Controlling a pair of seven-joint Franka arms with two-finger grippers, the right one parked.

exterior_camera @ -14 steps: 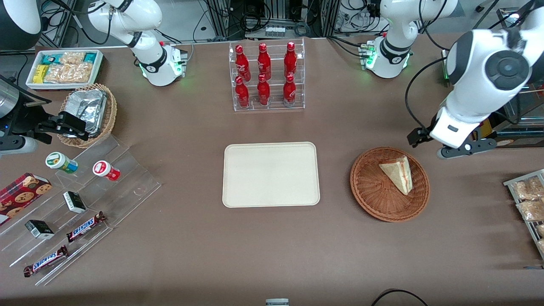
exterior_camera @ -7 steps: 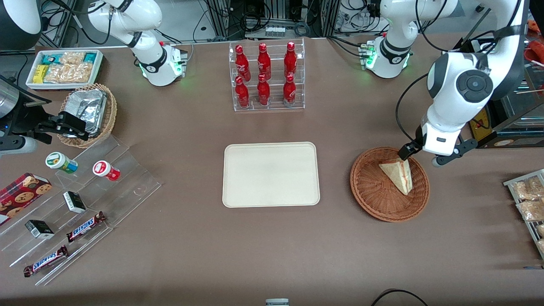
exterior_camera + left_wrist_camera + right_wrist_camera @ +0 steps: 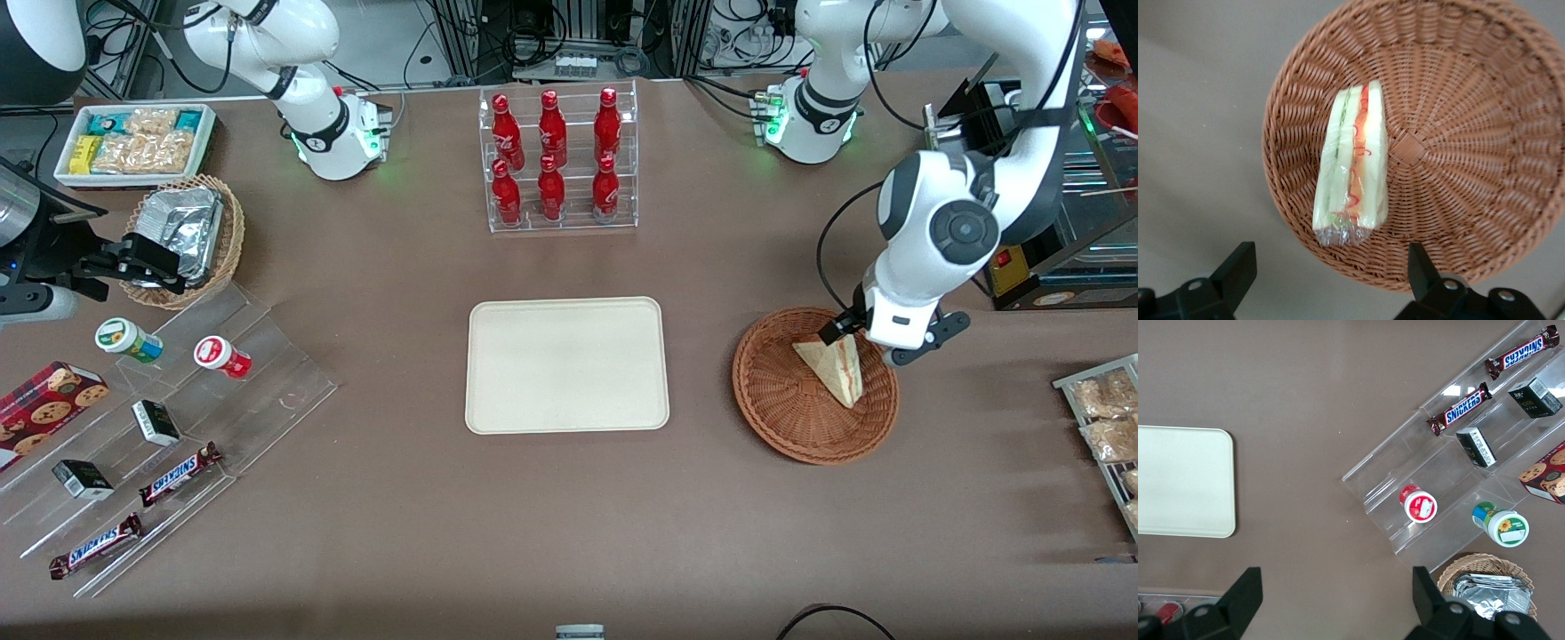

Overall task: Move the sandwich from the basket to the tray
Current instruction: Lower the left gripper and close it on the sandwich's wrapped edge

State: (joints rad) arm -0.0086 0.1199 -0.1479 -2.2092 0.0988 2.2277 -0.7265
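Both jaws, spread, hang above the sandwich [image 3: 1353,167].

With the tool [image 3: 867,345] toward the working arm's end of the bench [image 3: 569,533], a tray of snack packets [image 3: 1102,418] lies near it. A rack of red bottles [image 3: 557,160] stands farther from the front camera than the tool. A foil-packet basket [image 3: 182,236], a snack bin [image 3: 133,142] and Snickers bars [image 3: 178,476] lie well apart from it, toward the parked arm's end.

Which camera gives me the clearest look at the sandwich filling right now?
The left wrist view: the sandwich lies cut edge up in the basket, with the open tool above. The front view shows mostly bread; the right wrist view misses it.
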